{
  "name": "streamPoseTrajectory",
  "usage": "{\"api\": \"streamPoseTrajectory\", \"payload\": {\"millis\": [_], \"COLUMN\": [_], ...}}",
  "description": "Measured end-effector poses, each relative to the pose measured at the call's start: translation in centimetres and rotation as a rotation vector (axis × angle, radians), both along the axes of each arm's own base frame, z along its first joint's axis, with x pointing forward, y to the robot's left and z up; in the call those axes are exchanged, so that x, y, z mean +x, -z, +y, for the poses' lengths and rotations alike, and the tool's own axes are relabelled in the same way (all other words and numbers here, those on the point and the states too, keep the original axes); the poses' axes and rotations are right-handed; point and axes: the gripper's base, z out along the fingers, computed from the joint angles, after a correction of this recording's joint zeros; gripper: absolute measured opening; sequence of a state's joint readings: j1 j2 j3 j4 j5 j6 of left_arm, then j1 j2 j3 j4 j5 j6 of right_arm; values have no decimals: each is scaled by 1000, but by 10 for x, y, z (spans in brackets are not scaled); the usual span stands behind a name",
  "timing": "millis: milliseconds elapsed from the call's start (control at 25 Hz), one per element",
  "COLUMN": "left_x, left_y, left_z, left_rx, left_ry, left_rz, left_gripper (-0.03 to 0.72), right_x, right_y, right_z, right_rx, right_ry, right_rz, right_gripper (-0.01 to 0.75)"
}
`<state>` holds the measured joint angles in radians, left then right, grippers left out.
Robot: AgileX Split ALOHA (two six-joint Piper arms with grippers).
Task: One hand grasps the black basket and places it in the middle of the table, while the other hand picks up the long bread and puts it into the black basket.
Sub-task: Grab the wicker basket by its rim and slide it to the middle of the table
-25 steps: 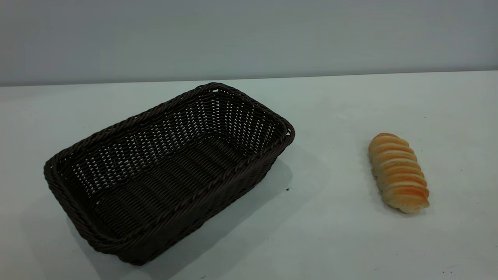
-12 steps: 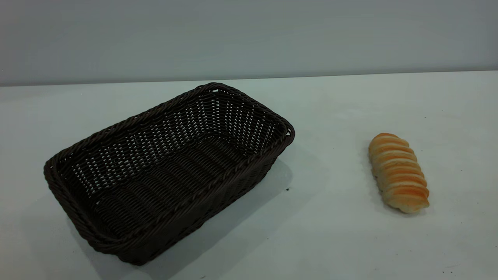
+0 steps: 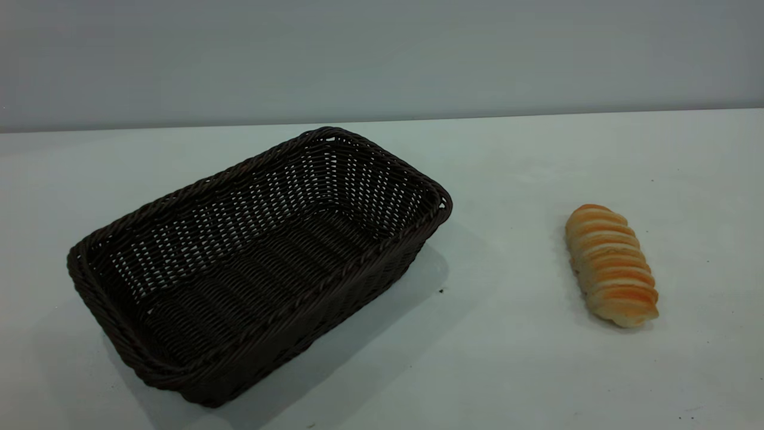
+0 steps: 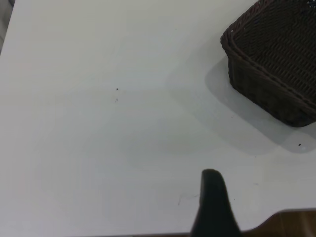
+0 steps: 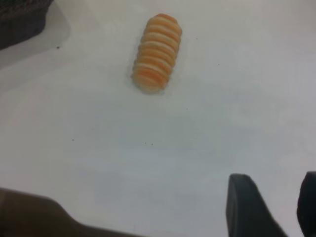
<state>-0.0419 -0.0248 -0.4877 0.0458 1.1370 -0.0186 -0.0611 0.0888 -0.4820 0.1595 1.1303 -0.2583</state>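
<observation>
The black basket [image 3: 256,263] stands empty on the white table [image 3: 507,358], left of centre and turned at an angle. The long bread [image 3: 612,266] lies on the table to the right, well apart from the basket. Neither gripper shows in the exterior view. My left gripper [image 4: 213,202] is over bare table near the table's edge, with a corner of the basket [image 4: 276,59] farther off. My right gripper [image 5: 276,197] is open and empty over bare table, some way short of the bread [image 5: 157,53].
A brown strip beyond the table's edge [image 4: 291,222] shows in the left wrist view and also in the right wrist view [image 5: 34,212]. A grey wall [image 3: 382,54] rises behind the table. Bare table lies between basket and bread.
</observation>
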Motion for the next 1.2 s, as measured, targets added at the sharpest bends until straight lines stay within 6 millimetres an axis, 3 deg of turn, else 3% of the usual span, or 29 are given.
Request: {"api": "streamPoseTrajectory", "payload": {"millis": [680, 920, 1080, 1200], "left_x": [0, 3, 26, 61], "left_y": [0, -7, -17, -21], "left_z": [-1, -8, -8, -12], "left_rx": [-15, -220, -357, -414], "left_ry": [1, -52, -162, -198], "left_rz": [0, -67, -76, -3], "left_gripper": [585, 585, 585, 585], "right_x": [0, 0, 1, 2], "right_y": [0, -2, -5, -9], "right_z": [0, 10, 14, 18], "right_rx": [-18, 114, 181, 249], "right_ry": [-8, -47, -66, -81], "right_rz": [-1, -7, -33, -66], "right_gripper": [238, 238, 238, 238]}}
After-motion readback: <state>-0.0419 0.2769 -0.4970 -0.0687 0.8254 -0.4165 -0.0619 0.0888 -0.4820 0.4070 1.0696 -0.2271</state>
